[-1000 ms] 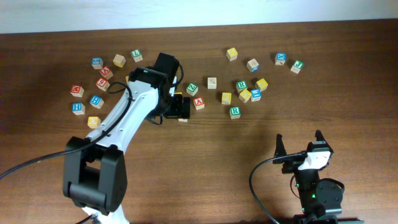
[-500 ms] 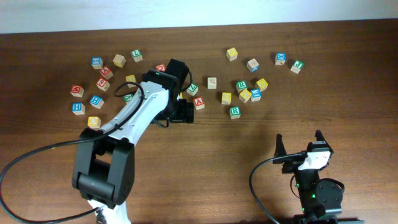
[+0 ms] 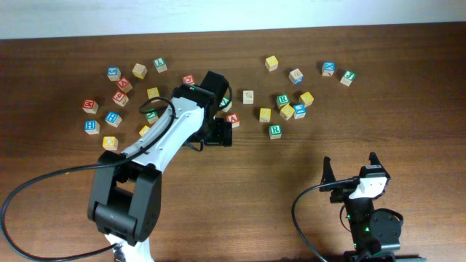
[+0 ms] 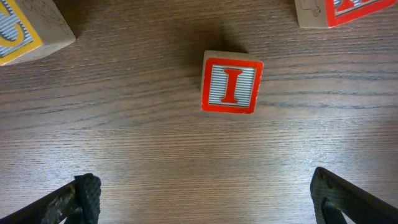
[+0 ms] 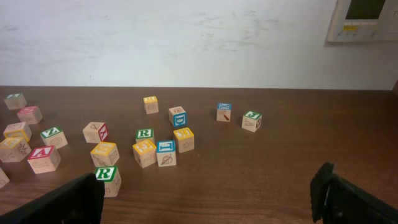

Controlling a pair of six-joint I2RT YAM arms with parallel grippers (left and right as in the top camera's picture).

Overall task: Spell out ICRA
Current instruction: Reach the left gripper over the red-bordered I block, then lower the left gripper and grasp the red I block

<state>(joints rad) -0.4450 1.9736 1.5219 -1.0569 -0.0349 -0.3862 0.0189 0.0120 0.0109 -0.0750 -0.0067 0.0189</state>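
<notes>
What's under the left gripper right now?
The red I cube lies on the table below the open left gripper, untouched. In the overhead view, the arm hides it.

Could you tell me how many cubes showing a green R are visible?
2. One green R cube sits alone at the near edge of the right-hand cluster; the other is within that cluster, further back. The left arm may hide more.
</notes>
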